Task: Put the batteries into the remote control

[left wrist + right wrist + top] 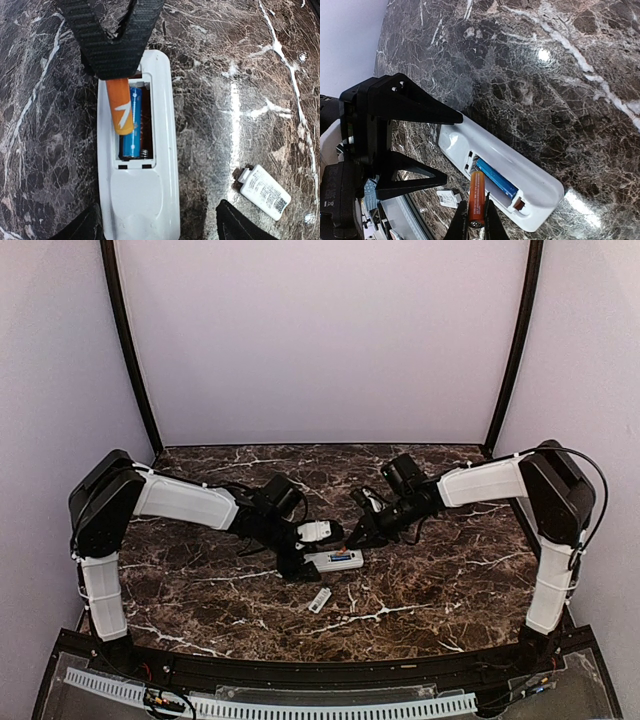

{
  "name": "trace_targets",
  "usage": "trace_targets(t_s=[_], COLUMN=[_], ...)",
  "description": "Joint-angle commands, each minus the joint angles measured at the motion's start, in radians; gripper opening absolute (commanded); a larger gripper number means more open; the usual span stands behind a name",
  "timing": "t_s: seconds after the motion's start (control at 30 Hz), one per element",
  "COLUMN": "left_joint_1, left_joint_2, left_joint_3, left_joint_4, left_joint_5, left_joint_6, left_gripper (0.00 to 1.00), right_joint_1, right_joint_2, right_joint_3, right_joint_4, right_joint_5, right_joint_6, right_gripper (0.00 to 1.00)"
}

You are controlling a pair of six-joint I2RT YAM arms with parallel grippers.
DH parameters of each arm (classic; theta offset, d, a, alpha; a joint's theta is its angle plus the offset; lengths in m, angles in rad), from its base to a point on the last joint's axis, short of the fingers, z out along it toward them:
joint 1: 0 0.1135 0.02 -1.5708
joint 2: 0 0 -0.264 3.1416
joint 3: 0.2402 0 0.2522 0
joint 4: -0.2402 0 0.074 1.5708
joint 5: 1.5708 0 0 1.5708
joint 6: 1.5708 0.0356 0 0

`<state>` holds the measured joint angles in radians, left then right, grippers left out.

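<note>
Dark marble table (450,570) is carrying the open-backed remote control (160,125) while the right gripper (476,210) is pinching an orange battery (476,192) over it and the left gripper (159,212) is straddling it, spread wide.

Bright, even overhead light, sharp focus, white glare spots on the glossy marble tabletop (543,55).

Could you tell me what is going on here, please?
The right claw holds an orange battery tilted over the open compartment of the remote control, which lies back up on the marble table. A blue battery already sits in one slot. The left claw straddles the remote's end, open. A loose white cover lies nearby.
</note>
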<state>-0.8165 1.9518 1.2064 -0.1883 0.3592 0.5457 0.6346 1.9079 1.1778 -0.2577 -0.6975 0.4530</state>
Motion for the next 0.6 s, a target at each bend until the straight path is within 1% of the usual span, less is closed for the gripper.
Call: trace_targets(t_s=[0.0, 0.13, 0.23, 0.57], left_joint_1=[-0.001, -0.001, -0.001, -0.001], left_joint_2=[0.010, 0.015, 0.014, 0.006], left_joint_3=[-0.010, -0.008, -0.008, -0.026], left_joint_4=[0.029, 0.035, 0.024, 0.015], left_joint_5=[0.000, 0.003, 0.005, 0.016], left_joint_6=[0.007, -0.004, -0.008, -0.011], left_gripper=[0.77, 0.74, 0.69, 0.66], right_joint_1=[0.000, 0.003, 0.004, 0.007], right_joint_2=[0.021, 0.021, 0.010, 0.002], right_joint_3=[-0.001, -0.007, -0.014, -0.005], right_joint_4=[0.022, 0.019, 0.018, -0.037], right_joint_5=[0.004, -0.001, -0.003, -0.014], right_joint_6=[-0.003, -0.004, -0.006, -0.045], right_gripper=[0.00, 0.00, 0.00, 0.00])
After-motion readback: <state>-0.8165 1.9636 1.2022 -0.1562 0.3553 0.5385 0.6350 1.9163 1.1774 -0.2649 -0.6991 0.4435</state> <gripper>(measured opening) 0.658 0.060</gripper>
